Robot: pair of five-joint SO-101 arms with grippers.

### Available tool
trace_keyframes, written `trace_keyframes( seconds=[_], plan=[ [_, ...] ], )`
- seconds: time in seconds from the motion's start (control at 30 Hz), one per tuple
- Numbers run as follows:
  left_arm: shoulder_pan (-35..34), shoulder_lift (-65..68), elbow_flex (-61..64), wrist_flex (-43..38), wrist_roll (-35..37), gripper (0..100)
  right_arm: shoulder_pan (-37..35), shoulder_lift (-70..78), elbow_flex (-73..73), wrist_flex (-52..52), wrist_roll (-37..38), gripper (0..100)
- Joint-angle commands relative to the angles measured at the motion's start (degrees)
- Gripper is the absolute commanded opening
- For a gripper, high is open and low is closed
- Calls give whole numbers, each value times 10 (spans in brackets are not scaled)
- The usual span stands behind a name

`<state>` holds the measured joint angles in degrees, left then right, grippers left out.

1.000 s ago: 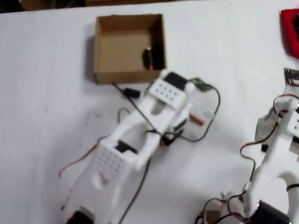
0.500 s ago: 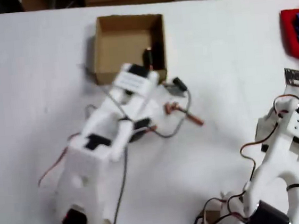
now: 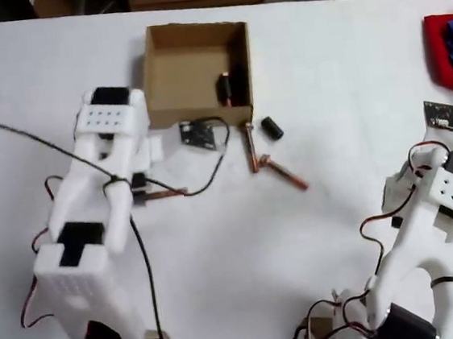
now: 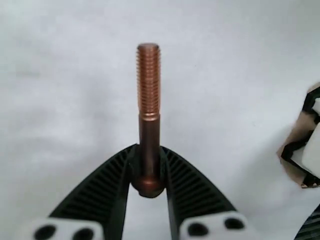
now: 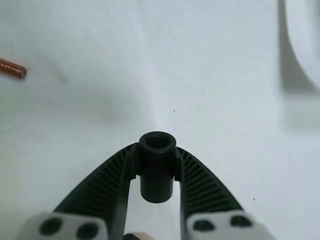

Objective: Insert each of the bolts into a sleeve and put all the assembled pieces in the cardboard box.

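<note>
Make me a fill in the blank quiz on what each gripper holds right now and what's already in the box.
1. The left gripper is shut on a copper ____.
2. The right gripper is shut on a black ____.
3. Inside the cardboard box lies ____ assembled piece.
Missing words: bolt; sleeve; one.
</note>
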<state>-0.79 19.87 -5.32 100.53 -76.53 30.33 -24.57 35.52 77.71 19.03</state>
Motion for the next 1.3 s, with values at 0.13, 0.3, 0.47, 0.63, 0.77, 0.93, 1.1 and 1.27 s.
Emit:
trace_keyframes(
  seconds=[0.13,0.3,0.47,0.63,0.77,0.93,1.1,1.27],
  plan=[
    [-45,51,-18,-80,-30,31,-15,-25,-5,-2,-1,23],
    [-47,77,-18,-105,32,32,-16,-25,-5,-2,-16,23],
    [-51,92,-46,-101,62,73,-22,-25,-4,-2,-17,23],
    [-67,88,-124,-88,163,261,-44,-25,-4,-2,-18,23],
    [-72,88,-188,-51,207,255,-59,-25,-4,-2,-27,23],
    [-40,90,-207,18,498,153,-113,-25,-11,-6,-59,23],
    [-31,89,-147,16,990,52,-171,-24,-47,-6,-105,23],
    [-19,92,-130,14,1176,42,-218,-21,-61,-6,-127,23]
  ],
)
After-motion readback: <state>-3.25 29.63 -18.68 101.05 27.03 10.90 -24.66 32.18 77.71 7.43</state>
